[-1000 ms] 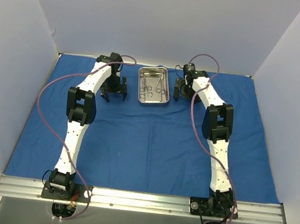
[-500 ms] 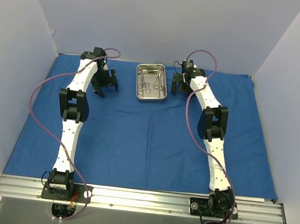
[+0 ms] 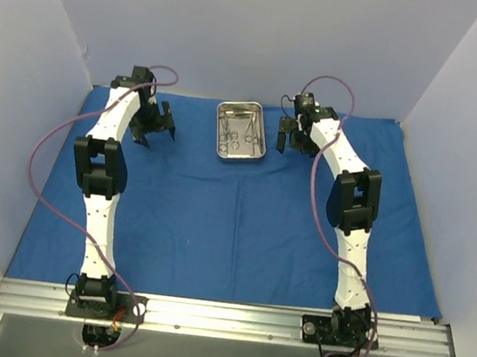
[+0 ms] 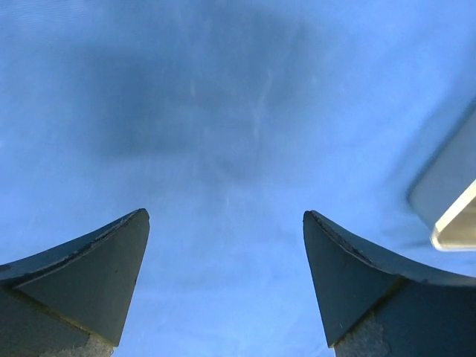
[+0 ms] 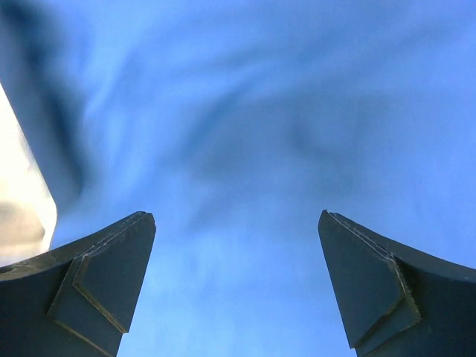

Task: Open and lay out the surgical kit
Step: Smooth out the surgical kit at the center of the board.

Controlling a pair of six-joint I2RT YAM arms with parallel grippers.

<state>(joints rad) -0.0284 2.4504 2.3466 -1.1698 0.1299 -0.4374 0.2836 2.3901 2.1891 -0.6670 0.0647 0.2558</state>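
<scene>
Left fingers (image 4: 97, 275): spread wide with nothing between them, only blue cloth (image 4: 223, 111) below. A corner of the steel tray (image 4: 454, 204) shows at the right edge of the wrist view.
Right fingers (image 5: 372, 282): also spread and empty, hanging over the cloth just right of the tray, whose pale wall fills the left edge of that wrist view.
Change: over the last second the left arm has swung from close beside the tray's left side out toward the far-left corner of the cloth. The right arm has hardly moved. The tray has slid slightly toward the back.
Meaning: the cloth already lies open and flat, so the unwrapping looks done. The left arm seems to be clearing room, or heading to smooth that corner.
Task things: the instruments (image 3: 240, 135) are all in the tray and none is laid out yet. The tray sits at the back centre of the cloth.
Around: the pale side wall (image 3: 18, 114) is near the left arm, well left of the tray. A metal rail (image 3: 220, 317) lies well in front of it.
In the way: the tray's raised walls and the overlapping ring handles will likely hamper picking out a single instrument. Nothing lies between the right fingers and the tray.
</scene>
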